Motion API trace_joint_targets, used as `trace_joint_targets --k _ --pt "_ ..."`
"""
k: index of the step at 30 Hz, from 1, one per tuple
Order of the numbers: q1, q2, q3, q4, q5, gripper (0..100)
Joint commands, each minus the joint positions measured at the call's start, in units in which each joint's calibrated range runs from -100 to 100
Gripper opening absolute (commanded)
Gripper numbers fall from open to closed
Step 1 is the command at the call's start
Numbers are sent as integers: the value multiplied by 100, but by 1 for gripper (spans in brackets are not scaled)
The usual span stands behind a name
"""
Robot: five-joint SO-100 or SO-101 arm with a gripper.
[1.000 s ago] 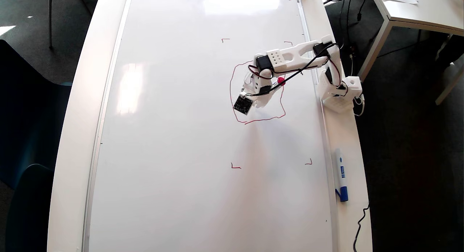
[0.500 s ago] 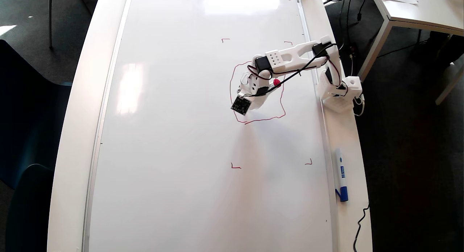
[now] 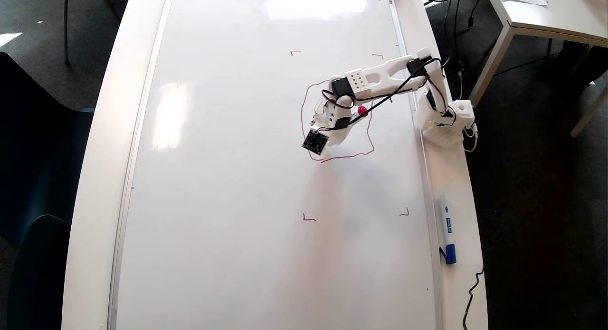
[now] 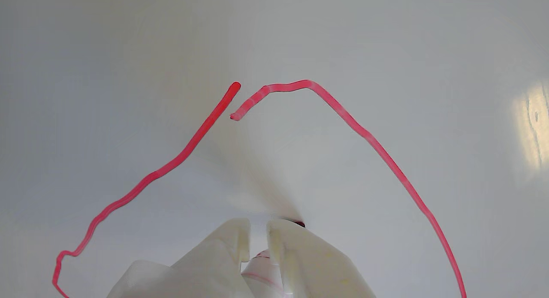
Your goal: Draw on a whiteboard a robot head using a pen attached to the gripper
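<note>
The whiteboard (image 3: 228,178) fills the table in the overhead view and the whole background (image 4: 128,53) in the wrist view. On it lies a wobbly red rounded-square outline of the robot head (image 3: 346,155); the wrist view shows its two line ends (image 4: 369,137) nearly meeting with a small gap. My white gripper (image 3: 327,123) hangs inside the outline's left part. Its fingers (image 4: 296,251) are shut on the pen (image 4: 261,266), whose red cap (image 3: 362,111) sticks out to the right. The dark tip peeks out beside the right finger at the board.
Small red corner marks (image 3: 308,219) (image 3: 404,213) (image 3: 295,51) frame the drawing area. A white marker with a blue cap (image 3: 446,228) lies on the table's right edge. The arm base (image 3: 444,126) stands at the board's right frame. Another table (image 3: 546,12) sits upper right.
The gripper and pen have shifted slightly left and down in the overhead view, inside the outline. No new red line shows there.
</note>
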Motion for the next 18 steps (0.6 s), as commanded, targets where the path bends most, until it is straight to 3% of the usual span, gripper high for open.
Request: trace_joint_targets --k 1,18 --pt "3 -67 153 118 -20 1" --pt "3 -1039 1705 135 -143 1"
